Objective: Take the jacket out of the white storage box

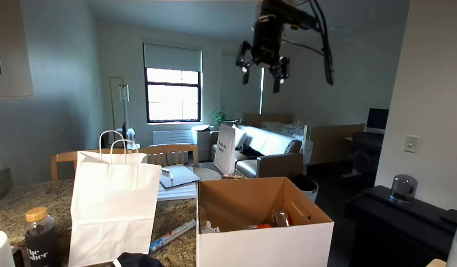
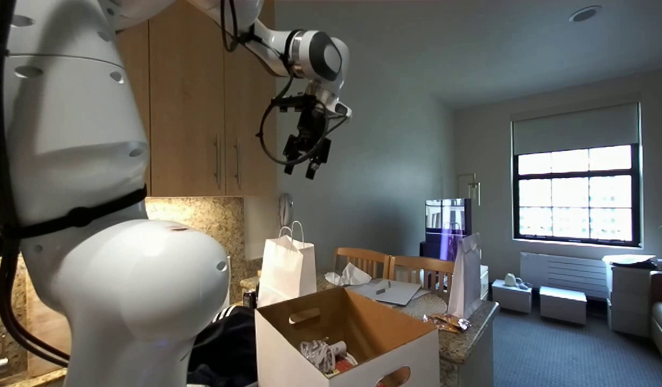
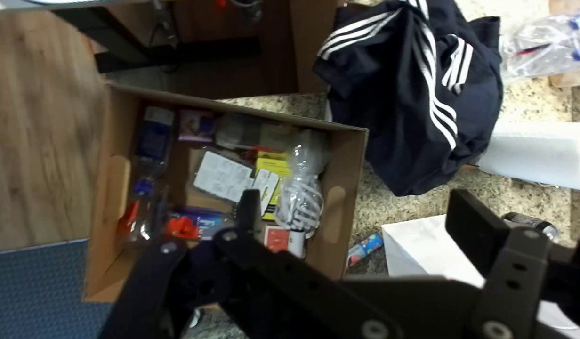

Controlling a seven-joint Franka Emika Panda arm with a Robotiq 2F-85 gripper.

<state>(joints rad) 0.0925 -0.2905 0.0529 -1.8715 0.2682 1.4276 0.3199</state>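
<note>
The black jacket with white stripes lies in a heap on the granite counter beside the box, outside it, in the wrist view. Parts of it also show in both exterior views. The white storage box stands open at the counter's edge, brown inside; it also shows in an exterior view and the wrist view. Small packages, a coiled white cord and bottles lie in it. My gripper is open and empty, high above the counter; it also shows in an exterior view and the wrist view.
A tall white paper bag with handles stands beside the box. A second white bag stands farther back. A bottle, a patterned tube and a laptop are on the counter. Upper cabinets hang behind the arm.
</note>
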